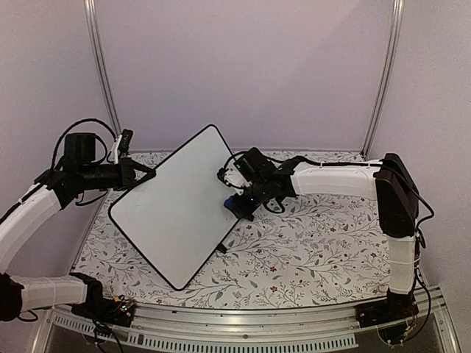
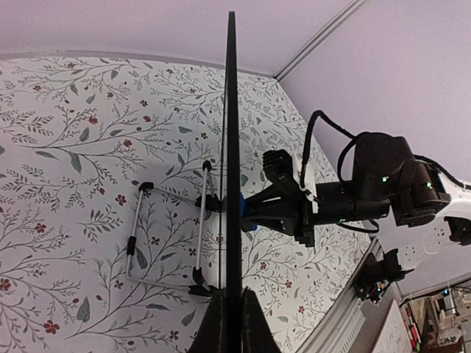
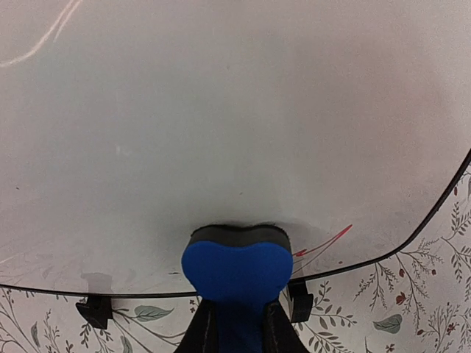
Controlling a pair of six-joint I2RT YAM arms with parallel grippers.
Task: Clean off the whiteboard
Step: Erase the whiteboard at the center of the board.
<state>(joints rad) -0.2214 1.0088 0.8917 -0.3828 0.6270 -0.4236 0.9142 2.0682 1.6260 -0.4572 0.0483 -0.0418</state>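
Note:
The whiteboard (image 1: 173, 213) stands tilted on the floral table, a white panel with a thin black rim. My left gripper (image 1: 146, 175) is shut on its left rim; in the left wrist view the board's edge (image 2: 232, 147) runs straight up from between my left gripper's (image 2: 233, 300) fingers. My right gripper (image 1: 238, 204) is shut on a blue eraser (image 3: 237, 266), whose dark pad presses on the board's face (image 3: 221, 110) near the lower rim. A red marker stroke (image 3: 324, 241) lies just right of the eraser. A faint pink line (image 3: 44, 35) shows at the top left.
Two black feet (image 3: 300, 301) clip the board's lower rim. A wire stand (image 2: 165, 235) props the board on the side away from the right arm (image 2: 368, 191). The floral tablecloth (image 1: 309, 250) covers the table, with metal frame posts (image 1: 103, 66) at the back corners.

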